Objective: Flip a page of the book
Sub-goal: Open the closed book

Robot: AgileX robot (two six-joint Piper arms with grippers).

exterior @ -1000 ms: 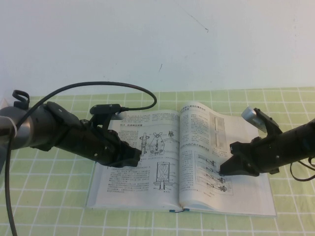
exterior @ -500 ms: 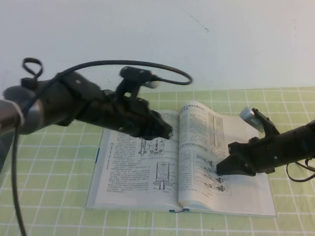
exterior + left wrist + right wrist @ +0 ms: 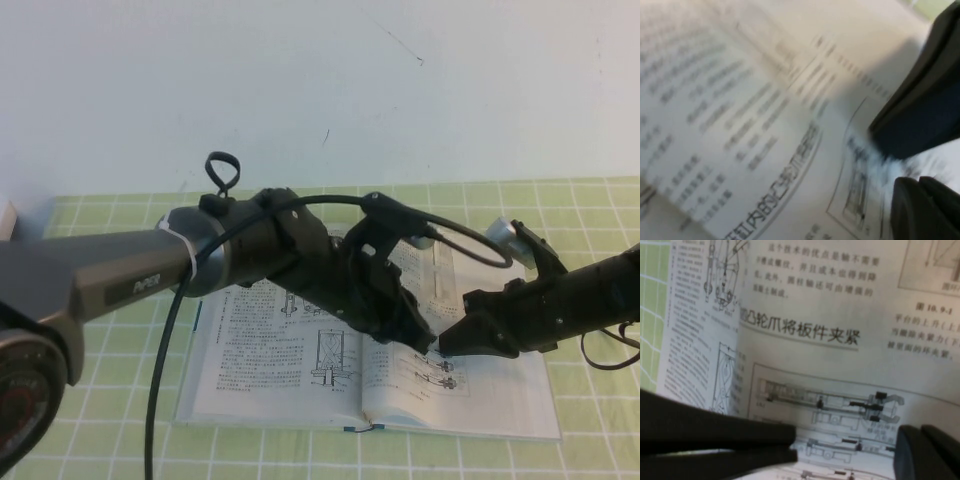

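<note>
The book (image 3: 250,345) lies open and flat on the checked cloth. Its right-hand page (image 3: 475,275) carries a tall grey photo and rod drawings. My left arm reaches across the spine, and my left gripper (image 3: 422,340) is shut, its tip hovering over the rod drawings. My right gripper (image 3: 448,346) is also shut, its tip resting on the same page just beside the left one. In the right wrist view the page (image 3: 840,340) fills the picture, with my right gripper (image 3: 926,452) and the left gripper (image 3: 790,442) both in front of it. Seen from the left wrist, the left gripper (image 3: 920,205) hovers above the paper (image 3: 765,125).
A green checked cloth (image 3: 100,420) covers the table, with a white wall behind. The left arm's black cable (image 3: 460,245) loops over the upper right page. A blue ribbon marker (image 3: 365,428) pokes out at the bottom of the spine. The left arm hides the book's middle.
My left arm has swung from above the left page across the spine to the right page, ending next to the right gripper. The right gripper has barely moved.
</note>
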